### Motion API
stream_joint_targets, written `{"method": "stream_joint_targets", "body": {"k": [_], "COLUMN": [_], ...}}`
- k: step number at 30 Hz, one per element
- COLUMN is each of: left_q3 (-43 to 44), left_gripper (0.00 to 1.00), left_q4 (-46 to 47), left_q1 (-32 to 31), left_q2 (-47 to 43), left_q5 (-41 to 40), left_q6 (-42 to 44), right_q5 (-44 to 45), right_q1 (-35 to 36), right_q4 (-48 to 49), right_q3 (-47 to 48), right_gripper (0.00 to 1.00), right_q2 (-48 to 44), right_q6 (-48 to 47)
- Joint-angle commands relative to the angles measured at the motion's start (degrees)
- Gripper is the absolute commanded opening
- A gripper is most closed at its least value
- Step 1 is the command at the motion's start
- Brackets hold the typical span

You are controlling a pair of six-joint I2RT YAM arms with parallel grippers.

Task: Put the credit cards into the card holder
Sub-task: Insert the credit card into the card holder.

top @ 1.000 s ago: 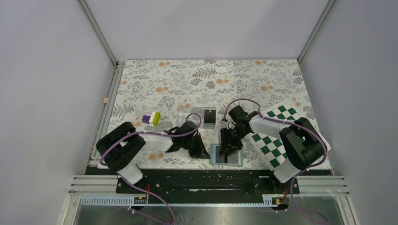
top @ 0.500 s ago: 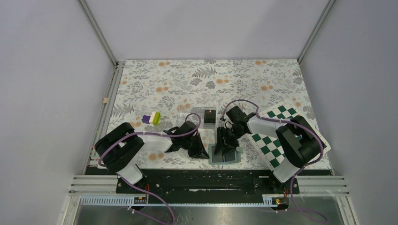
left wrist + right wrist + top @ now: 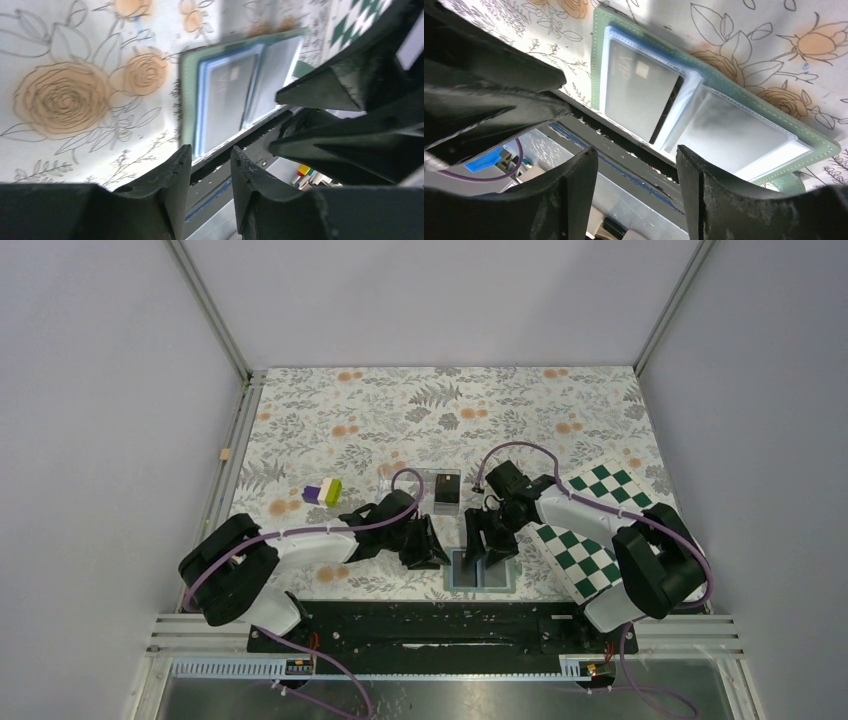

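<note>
holder (image 3: pixel 597 60): open flat at the near edge of the surface (image 3: pixel 450 410)
card (image 3: pixel 639 97): tucked in one of the holder's pockets
left fingers (image 3: pixel 180 170): just left of the holder, slightly parted, empty
right fingers (image 3: pixel 586 172): over the holder, spread wide, holding nothing
box (image 3: pixel 425 484): beyond the holder, second card (image 3: pixel 447 490) inside

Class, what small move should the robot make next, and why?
Probably move the left gripper right, to the card holder's left edge: it and the right gripper are open and empty, and the card holder lies open, one credit card already pocketed.
</note>
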Motion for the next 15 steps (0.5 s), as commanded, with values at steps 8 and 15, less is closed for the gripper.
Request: {"method": "stream_joint_targets", "body": {"k": [8, 15], "left_q3": [2.6, 4.4], "left_gripper": [0.38, 0.38], "left_q4": [11.9, 6.5], "left_q1": [-0.1, 0.0], "left_q2": [3.5, 5.5], "left_q5": [4.9, 2.0], "left_q6": [0.0, 2.2], "right_q5": [1.5, 1.4], "right_q1": [0.4, 0.4], "right_q4": [-0.4, 0.5], "right_q3": [-0.8, -1.1], "right_gripper": [0.37, 0.22], "right_q2": [2.8, 4.8], "right_q6": [-1.9, -2.0]}}
